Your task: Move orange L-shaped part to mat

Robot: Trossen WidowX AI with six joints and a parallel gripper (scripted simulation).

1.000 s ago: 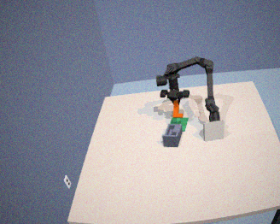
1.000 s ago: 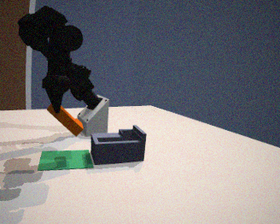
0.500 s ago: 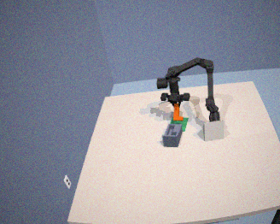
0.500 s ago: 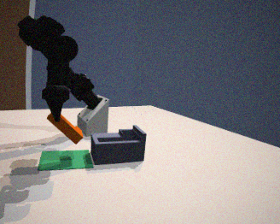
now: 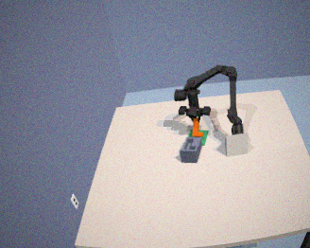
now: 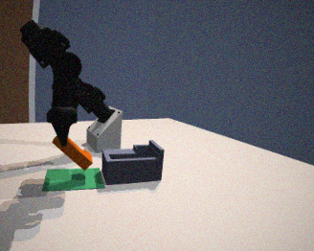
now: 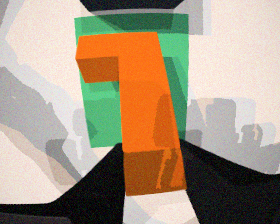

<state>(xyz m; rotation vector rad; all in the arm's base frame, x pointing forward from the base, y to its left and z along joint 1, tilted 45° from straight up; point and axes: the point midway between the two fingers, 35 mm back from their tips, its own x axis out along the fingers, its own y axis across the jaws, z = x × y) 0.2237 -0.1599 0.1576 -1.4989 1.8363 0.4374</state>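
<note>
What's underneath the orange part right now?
The green mat lies beneath the orange part, which hangs tilted in the pincer. The mat's middle is hidden behind it.
</note>
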